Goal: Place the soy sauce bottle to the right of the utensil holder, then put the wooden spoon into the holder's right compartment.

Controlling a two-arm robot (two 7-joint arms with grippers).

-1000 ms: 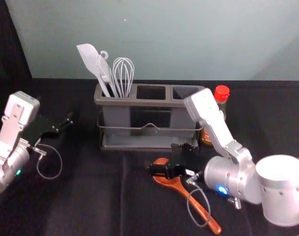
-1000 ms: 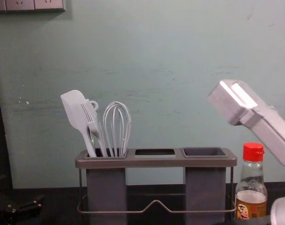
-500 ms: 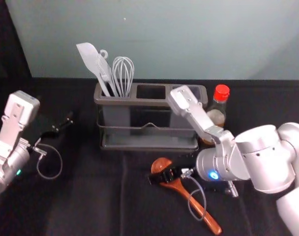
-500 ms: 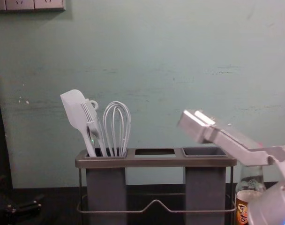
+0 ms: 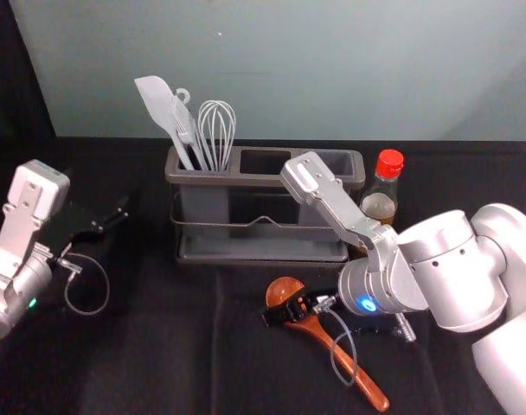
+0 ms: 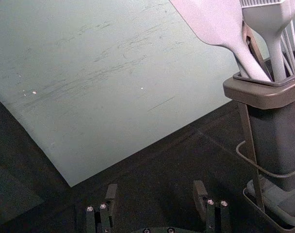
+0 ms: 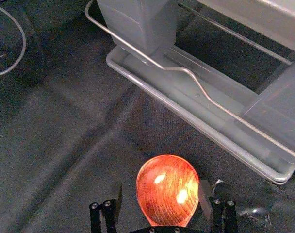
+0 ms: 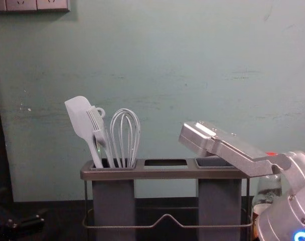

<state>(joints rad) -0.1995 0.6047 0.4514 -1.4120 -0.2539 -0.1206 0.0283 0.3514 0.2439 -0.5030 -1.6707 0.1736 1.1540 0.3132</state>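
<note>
The soy sauce bottle (image 5: 383, 192) stands upright just right of the utensil holder (image 5: 261, 180); in the chest view the right arm partly covers the bottle (image 8: 268, 190). In front of the holder the wooden spoon (image 5: 339, 356) lies on the cloth, bowl toward the holder, handle slanting to the near right. My right gripper (image 5: 288, 310) is low over the bowl end. In its wrist view the right gripper (image 7: 162, 190) is open, with the spoon's bowl (image 7: 167, 191) between its fingers. My left gripper (image 5: 112, 220) is parked left of the holder, open in its wrist view (image 6: 155, 190).
A white spatula (image 5: 163, 108), a fork-like utensil and a whisk (image 5: 217, 130) stand in the holder's left compartment. The right forearm (image 5: 458, 268) stretches in front of the bottle. A wall (image 5: 332, 69) rises behind the black-covered table (image 5: 168, 346).
My right arm has shifted left, and its gripper has turned and settled around the spoon's bowl end. The right arm now covers part of the bottle in the chest view. The left arm stays still.
</note>
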